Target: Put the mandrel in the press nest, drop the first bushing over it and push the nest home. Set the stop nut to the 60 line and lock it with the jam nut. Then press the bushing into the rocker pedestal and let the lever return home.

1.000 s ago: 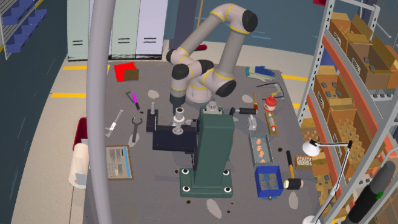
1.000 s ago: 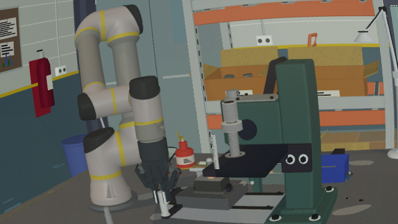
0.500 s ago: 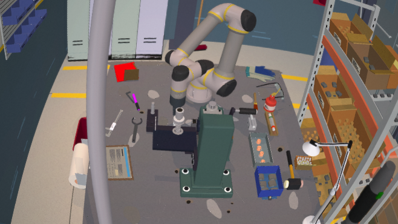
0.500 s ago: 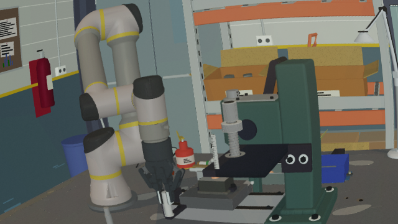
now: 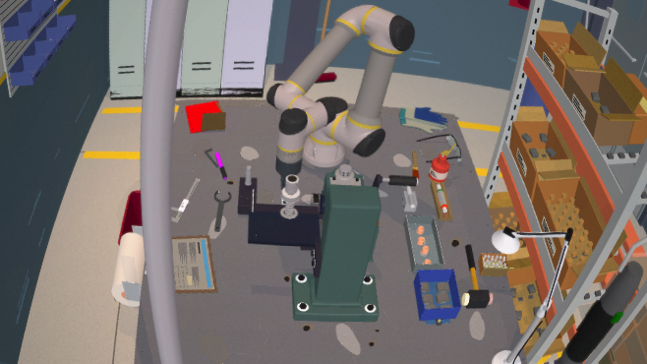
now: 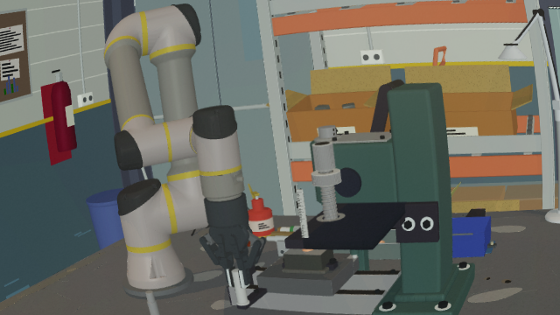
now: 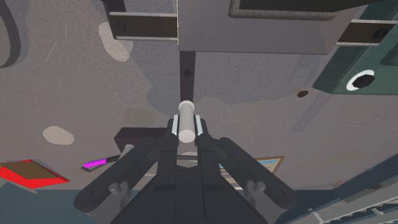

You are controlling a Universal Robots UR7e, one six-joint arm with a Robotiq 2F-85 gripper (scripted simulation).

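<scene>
The nest's pull handle (image 7: 186, 121), a short white upright peg at the end of a dark bar, stands in front of the grey nest slide (image 6: 306, 278), and my gripper (image 7: 185, 128) is closed around it low over the bench. The nest block (image 6: 307, 259) sits on the slide under the black press table (image 6: 350, 225). The green arbor press (image 5: 348, 236) rises behind it, its threaded stop screw (image 6: 327, 192) carrying a knurled nut (image 6: 326, 176) beside a white scale (image 6: 301, 212). The press lever (image 5: 397, 180) sticks out to the side. I cannot see the mandrel or a bushing in the nest.
The arm's base (image 5: 324, 147) stands just behind the press. A tray of orange bushings (image 5: 423, 241), a blue bin (image 5: 436, 294) and a mallet (image 5: 473, 283) lie on one side; a spanner (image 5: 220, 209), a clipboard (image 5: 194, 263) and a dark stand (image 5: 247, 194) on the other.
</scene>
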